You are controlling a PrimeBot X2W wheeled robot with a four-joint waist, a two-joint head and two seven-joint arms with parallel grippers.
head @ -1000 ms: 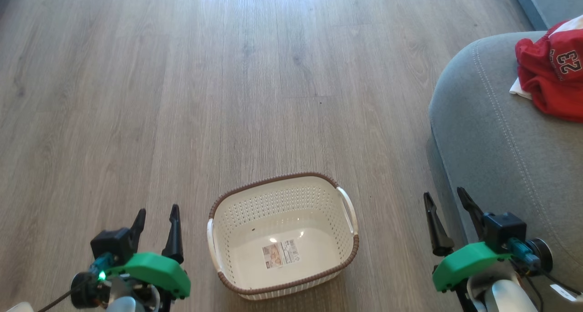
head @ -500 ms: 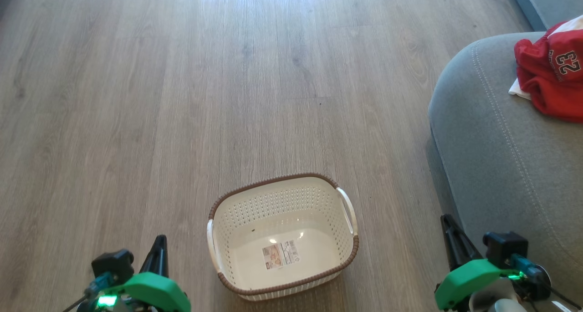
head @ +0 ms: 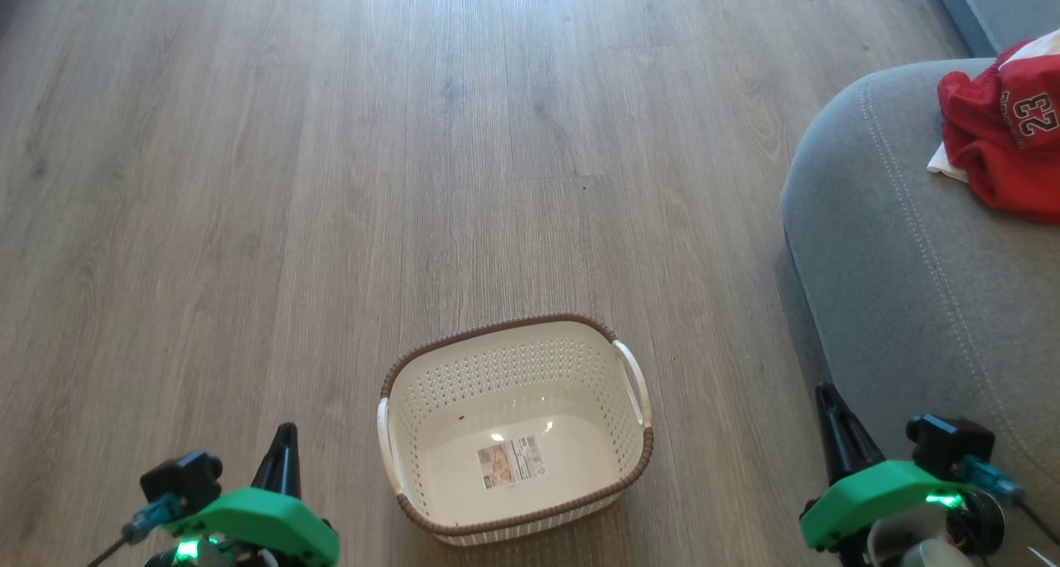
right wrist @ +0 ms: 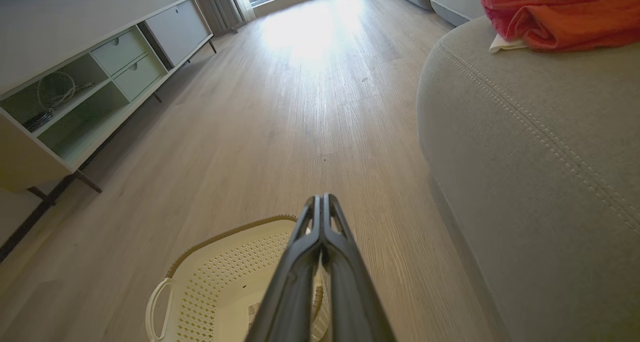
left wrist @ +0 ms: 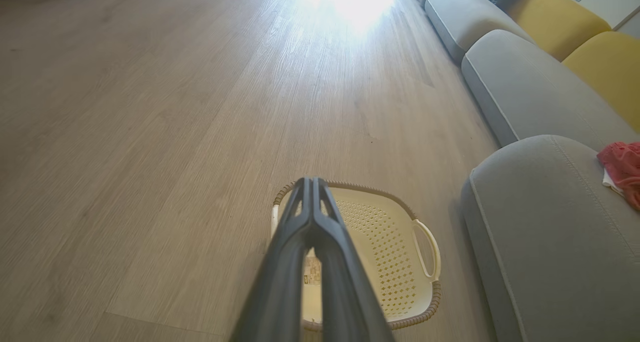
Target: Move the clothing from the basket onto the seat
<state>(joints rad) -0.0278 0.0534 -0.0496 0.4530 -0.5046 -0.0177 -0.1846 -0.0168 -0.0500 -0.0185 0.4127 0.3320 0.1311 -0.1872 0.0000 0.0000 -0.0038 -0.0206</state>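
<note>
The red clothing [head: 1006,132] with its "23" lies heaped on the grey seat [head: 919,252] at the right; it also shows as a red heap [right wrist: 565,12] on the cushion [right wrist: 540,147] and as a red patch [left wrist: 622,170] on the cushion [left wrist: 545,222]. The cream basket [head: 513,430] stands on the floor with nothing in it but its paper label. My left gripper [head: 281,459] is low at the basket's left, shut, fingertips together [left wrist: 311,182]. My right gripper [head: 828,401] is low beside the seat's front, also shut [right wrist: 320,199], holding nothing.
Wood floor [head: 414,178] stretches ahead of the basket. A low white sideboard [right wrist: 85,87] with open shelves lines the left wall in the right wrist view. More grey sofa cushions [left wrist: 525,82] and yellow ones [left wrist: 555,17] run along the right.
Both grippers have closed from open and drawn back toward the bottom of the head view. The basket and the clothing have not moved.
</note>
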